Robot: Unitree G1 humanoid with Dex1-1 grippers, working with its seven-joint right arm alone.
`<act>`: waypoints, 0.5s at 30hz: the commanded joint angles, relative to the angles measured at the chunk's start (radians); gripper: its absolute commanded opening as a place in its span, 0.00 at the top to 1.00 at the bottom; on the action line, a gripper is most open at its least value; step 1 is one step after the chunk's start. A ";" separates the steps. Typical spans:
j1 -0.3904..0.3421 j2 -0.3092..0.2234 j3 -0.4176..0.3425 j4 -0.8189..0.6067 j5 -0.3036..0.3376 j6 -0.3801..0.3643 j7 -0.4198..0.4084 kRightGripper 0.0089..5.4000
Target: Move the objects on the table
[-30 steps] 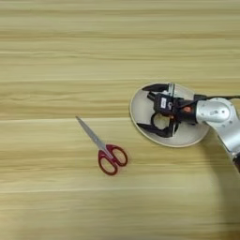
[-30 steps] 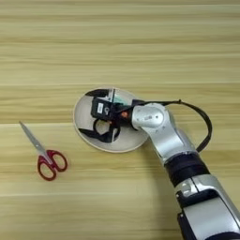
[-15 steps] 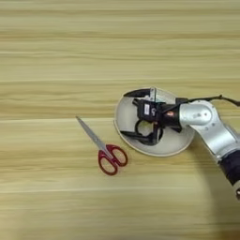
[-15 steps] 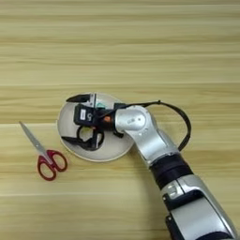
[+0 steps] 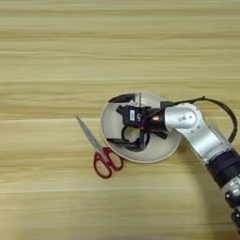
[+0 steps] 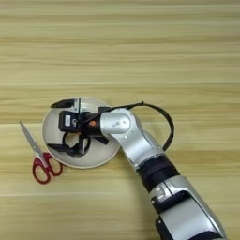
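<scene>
A broad light-brown wood-grain table (image 5: pixel 56 42) fills the view from above. A round beige plate (image 5: pixel 112 123) sits a little below centre. The robot's silver right forearm reaches in from the 4 o'clock corner, and its black two-fingered gripper (image 5: pixel 123 121) hangs over the plate's inside, pointing toward 9 o'clock. The two fingers are spread wide: one ends near the plate's rim at 11 o'clock, the other lies low at about 7 o'clock, with a black ring in the plate between them. They do not appear to be closed on anything, though whether the lower finger presses on the plate cannot be told.

Red-handled metal scissors (image 5: pixel 100 151) lie flat on the table just beside the plate, at the plate's 8 o'clock. Their long axis runs diagonally, blade tips toward 10 o'clock, red loops toward 4 o'clock. The loops almost touch the plate's rim. From the gripper, the scissors lie toward 8 o'clock, past the rim. Other small black items are visible in the plate, partly under the gripper.
</scene>
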 commanded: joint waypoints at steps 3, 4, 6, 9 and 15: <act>-0.078 0.000 -0.019 -0.048 0.012 -0.003 -0.032 0.01; -0.080 -0.001 -0.022 -0.046 0.014 -0.002 -0.033 0.01; -0.083 -0.004 -0.029 -0.046 0.018 -0.001 -0.035 0.01; -0.089 -0.010 -0.045 -0.050 0.029 0.003 -0.035 0.01; -0.099 -0.029 -0.110 -0.091 0.113 0.035 -0.003 0.01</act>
